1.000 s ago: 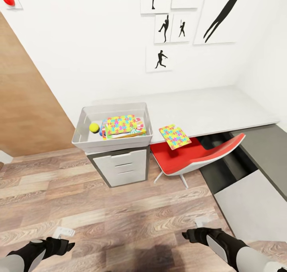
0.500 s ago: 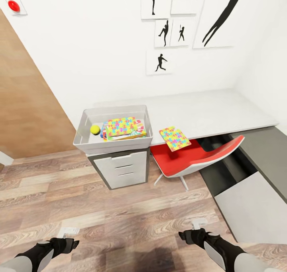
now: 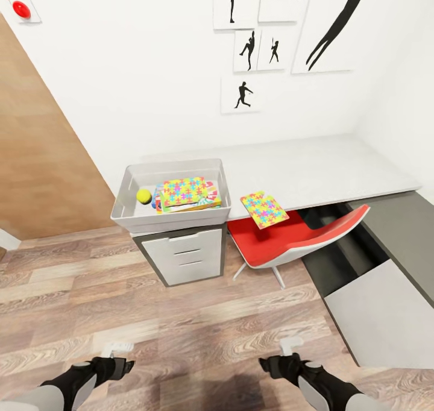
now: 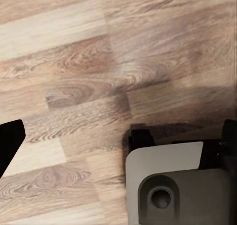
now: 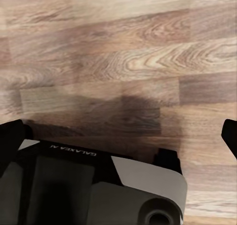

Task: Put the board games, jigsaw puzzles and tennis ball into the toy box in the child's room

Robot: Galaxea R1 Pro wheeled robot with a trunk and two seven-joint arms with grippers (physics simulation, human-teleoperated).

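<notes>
Holding nothing, our left gripper [image 3: 114,352] and right gripper [image 3: 288,346] hang low over the wood floor [image 3: 181,314], both spread wide open with bare planks between their fingers. We stand well back from the table [image 3: 313,170].

On the left end of the table sits the toy box [image 3: 129,185]. Inside it we see the tennis ball [image 3: 143,196] and one jigsaw puzzle [image 3: 184,190] lying on top of some flat printed boxes [image 3: 210,195]. Those look like board games, but they are mostly covered, so we cannot tell how many are there.

The second jigsaw puzzle [image 3: 264,208] is not in the box. It lies on the table's front edge, just beside the toy box, and part of it sticks out over the red chair [image 3: 283,239].

We think this puzzle is the next thing to pick up. A few things could go wrong. The puzzle is thin and flat, so our fingers may slide over it and not get under it. A push from the wrong side could tip it off the edge onto the chair or the floor. The chair sits right below it, so rolling in close could bump the chair. If we drop the puzzle into the box roughly, it could knock the ball or land tilted on the pile.
</notes>
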